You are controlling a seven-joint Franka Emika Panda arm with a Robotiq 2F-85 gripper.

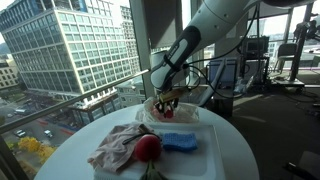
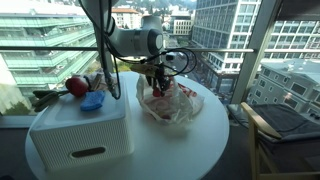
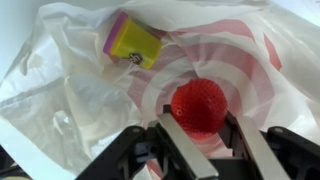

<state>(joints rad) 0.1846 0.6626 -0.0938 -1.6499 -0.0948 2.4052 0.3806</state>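
While the gripper (image 3: 200, 122) hangs over the plastic bag (image 3: 70, 110), its fingers (image 3: 178, 142) pinch the red ball (image 3: 198, 102) between them.

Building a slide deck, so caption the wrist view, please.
Jaws pinch a red ball above a red-ringed plastic bag, yellow packet nearby.

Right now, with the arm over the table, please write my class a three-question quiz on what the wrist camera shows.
1. True or false: the gripper has a finger on each side of the red ball.
2. What is the red ball held over? A: a plastic bag. B: a bowl. C: a drawer.
3. Fill in: inside the bag lies a packet, yellow and ___.
Key: 1 true; 2 A; 3 purple.
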